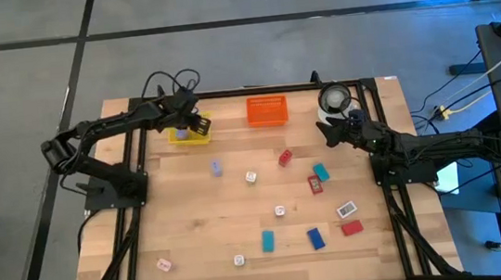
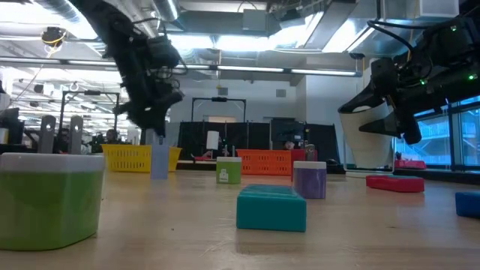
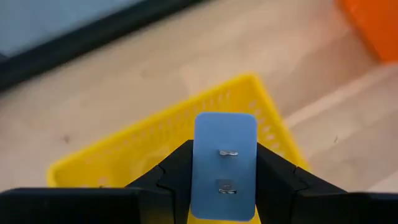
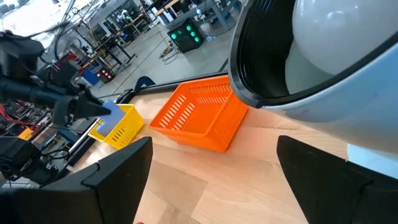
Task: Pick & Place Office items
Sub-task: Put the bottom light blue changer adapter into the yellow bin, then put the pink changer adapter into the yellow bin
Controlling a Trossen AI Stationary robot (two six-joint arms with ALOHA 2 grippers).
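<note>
Left wrist view: the pale blue block [image 3: 224, 165] sits clamped in my left tool [image 3: 222, 180], hanging right over the yellow tray [image 3: 124, 155]. I'd say lower it past the rim, then let go, so it can't bounce out. My right tool [image 1: 332, 130], fingers apart, waits beside the white container [image 1: 334, 99], well apart from the tray.

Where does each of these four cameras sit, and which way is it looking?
High view: above the table, looking straight down; both arms show.
Low view: at table-top height, looking level across the blocks into the room; arms hang in from above.
Left wrist view: on the left arm, looking past its left pincer, shut on a pale blue block, above the yellow tray.
Right wrist view: on the right arm, open right pincer beside the white container.
All views share the yellow tray.
</note>
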